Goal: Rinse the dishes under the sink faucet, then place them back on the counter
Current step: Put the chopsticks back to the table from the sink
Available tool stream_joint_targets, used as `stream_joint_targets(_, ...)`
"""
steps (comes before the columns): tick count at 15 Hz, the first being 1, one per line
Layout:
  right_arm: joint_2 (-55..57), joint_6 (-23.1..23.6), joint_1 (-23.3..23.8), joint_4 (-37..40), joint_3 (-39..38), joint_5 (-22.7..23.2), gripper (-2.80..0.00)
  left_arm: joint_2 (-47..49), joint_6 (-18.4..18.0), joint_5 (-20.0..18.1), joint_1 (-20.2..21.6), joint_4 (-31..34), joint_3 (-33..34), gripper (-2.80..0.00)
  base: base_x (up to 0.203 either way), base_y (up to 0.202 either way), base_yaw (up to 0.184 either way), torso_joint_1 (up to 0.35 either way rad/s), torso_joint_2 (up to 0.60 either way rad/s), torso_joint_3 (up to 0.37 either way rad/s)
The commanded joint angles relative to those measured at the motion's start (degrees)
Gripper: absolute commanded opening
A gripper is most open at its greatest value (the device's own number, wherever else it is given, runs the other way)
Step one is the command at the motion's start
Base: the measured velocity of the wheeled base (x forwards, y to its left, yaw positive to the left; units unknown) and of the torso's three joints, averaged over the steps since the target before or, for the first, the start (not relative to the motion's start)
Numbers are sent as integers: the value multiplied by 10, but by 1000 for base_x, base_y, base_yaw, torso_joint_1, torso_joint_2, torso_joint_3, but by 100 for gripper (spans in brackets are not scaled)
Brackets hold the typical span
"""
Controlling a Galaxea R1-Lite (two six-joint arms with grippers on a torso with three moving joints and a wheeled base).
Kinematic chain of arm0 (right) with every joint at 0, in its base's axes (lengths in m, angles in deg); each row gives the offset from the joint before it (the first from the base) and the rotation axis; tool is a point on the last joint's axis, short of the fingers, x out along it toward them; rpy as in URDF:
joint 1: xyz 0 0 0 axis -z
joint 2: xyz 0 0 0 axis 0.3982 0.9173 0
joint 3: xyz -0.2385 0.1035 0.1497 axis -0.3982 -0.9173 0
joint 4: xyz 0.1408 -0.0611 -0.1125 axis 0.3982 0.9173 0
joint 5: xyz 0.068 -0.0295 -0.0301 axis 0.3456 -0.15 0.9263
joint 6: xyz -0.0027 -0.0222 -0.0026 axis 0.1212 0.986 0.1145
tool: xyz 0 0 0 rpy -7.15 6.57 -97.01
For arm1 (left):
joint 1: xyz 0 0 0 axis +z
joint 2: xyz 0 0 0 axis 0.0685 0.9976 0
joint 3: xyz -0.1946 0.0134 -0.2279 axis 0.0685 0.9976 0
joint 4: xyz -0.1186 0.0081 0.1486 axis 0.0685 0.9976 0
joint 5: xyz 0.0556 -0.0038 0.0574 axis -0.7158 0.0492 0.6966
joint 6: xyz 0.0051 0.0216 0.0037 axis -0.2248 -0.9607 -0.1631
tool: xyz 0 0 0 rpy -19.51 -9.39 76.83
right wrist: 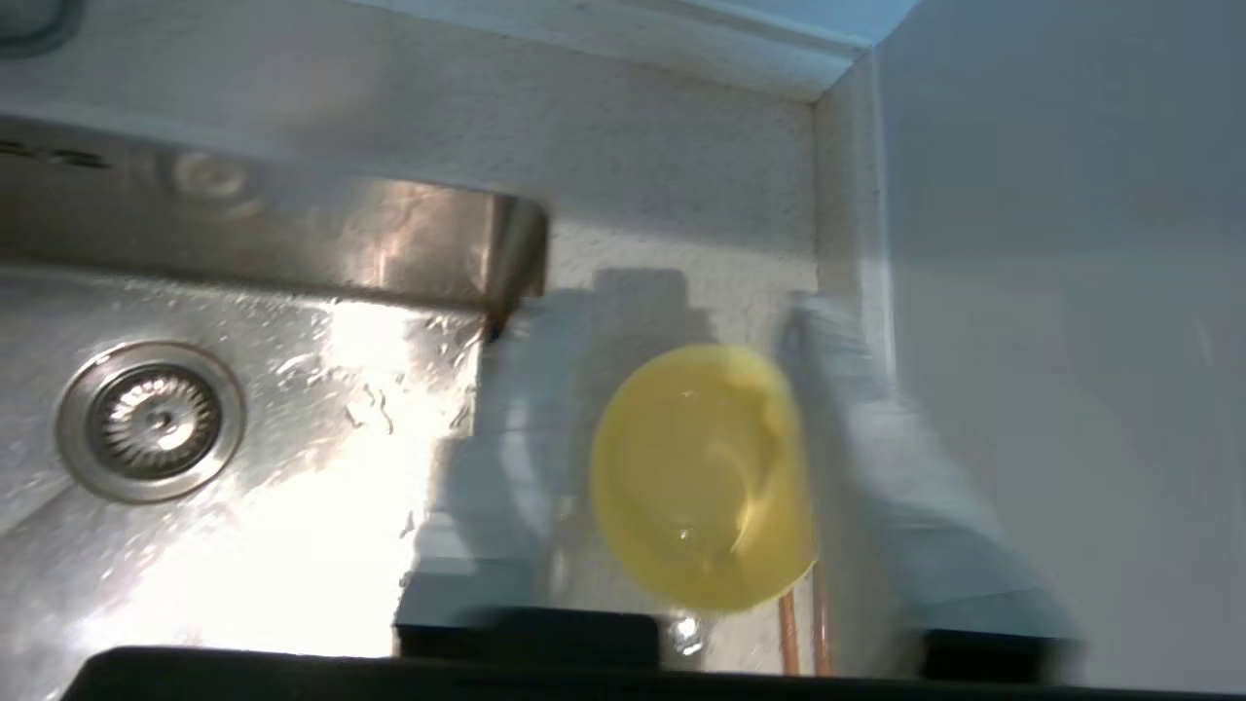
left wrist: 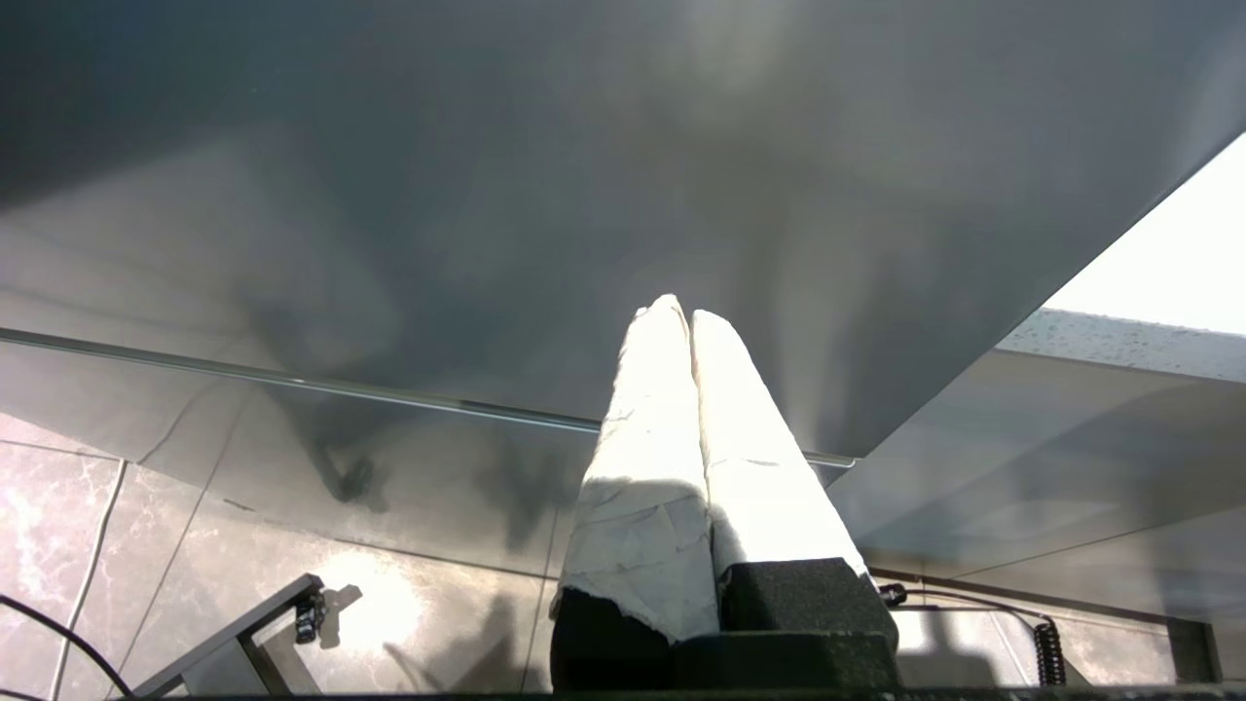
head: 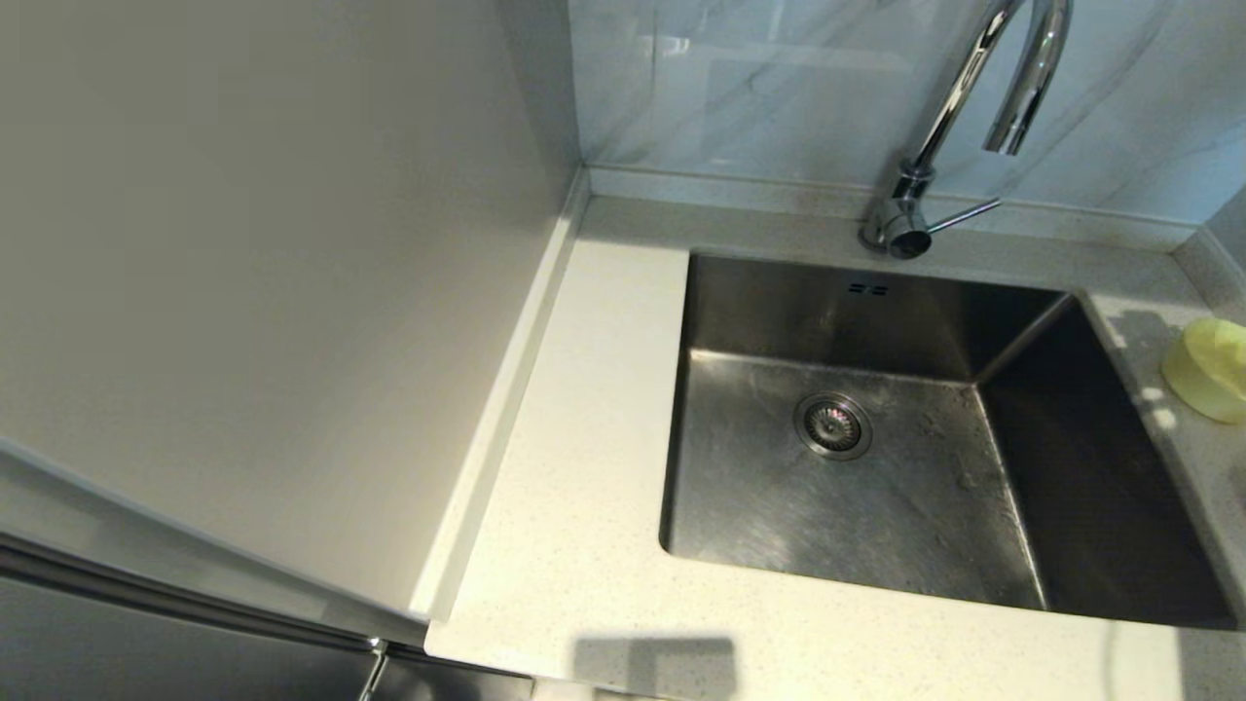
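From the head view, the sink (head: 876, 467) sits sunk into the speckled counter (head: 574, 467), its round drain strainer (head: 833, 425) near the middle of the basin floor. The chrome faucet (head: 964, 107) rises from the far edge of the counter, its thin lever (head: 964, 214) sticking out to the right at the base. The pale yellow bowl (head: 1210, 368) stands on the counter strip to the right of the sink, at the edge of the view. A tall plain panel (head: 243, 273) fills the left side. Neither arm shows here.

In the left wrist view, the left gripper (left wrist: 679, 321) hangs low beside a dark cabinet front (left wrist: 487, 195), above a tiled floor (left wrist: 117, 506). Its white-wrapped fingers (left wrist: 652, 467) are pressed together with nothing between them.

In the right wrist view, the right gripper (right wrist: 681, 458) hovers over the yellow bowl (right wrist: 701, 477), which rests on the counter (right wrist: 681, 195) just right of the sink (right wrist: 243, 438) and close to the side wall (right wrist: 1051, 292). The fingers (right wrist: 876, 458) are spread wide, one on either side of the bowl, gripping nothing. Brown chopsticks (right wrist: 803, 633) peek out from under the bowl's near side. The strainer (right wrist: 149, 421) lies well to the left.
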Motion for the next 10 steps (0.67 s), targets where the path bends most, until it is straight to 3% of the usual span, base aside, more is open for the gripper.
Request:
stream_joint_targets(1,-38,-3,-2,6,-17,1,-280,-2,0,0,0,0,0,-280,0,0,0,0,0,0)
stream_joint_targets(3,-74,-32,-15,34,-32,1,-280,-2,0,0,0,0,0,-280,0,0,0,0,0,0)
stream_joint_targets(7,-166,-74,-34,178,-59,3,-280,-2,0,0,0,0,0,-280,0,0,0,0,0,0)
stream_joint_targets(10,-277,-76,-42,206,-196,12,-280,-2,0,0,0,0,0,-280,0,0,0,0,0,0)
